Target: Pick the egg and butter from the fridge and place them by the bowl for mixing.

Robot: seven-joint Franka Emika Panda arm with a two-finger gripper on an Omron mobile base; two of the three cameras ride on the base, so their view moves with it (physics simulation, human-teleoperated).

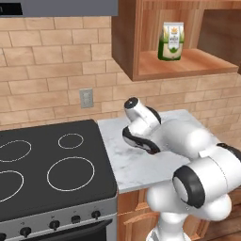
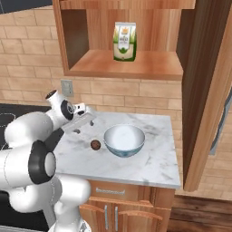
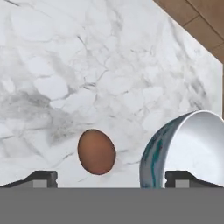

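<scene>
On the marble counter (image 2: pixel 149 167) we see the bowl (image 2: pixel 124 140) with the brown egg (image 2: pixel 95 145) lying just beside it, apart from its rim. Our gripper (image 2: pixel 84 118) hangs above the egg with its fingertips (image 3: pixel 41 178) spread wide, one either side, holding and touching nothing.

bowl (image 2: pixel 124 140) beside egg (image 2: pixel 95 145), counter (image 2: pixel 154 163) open
</scene>
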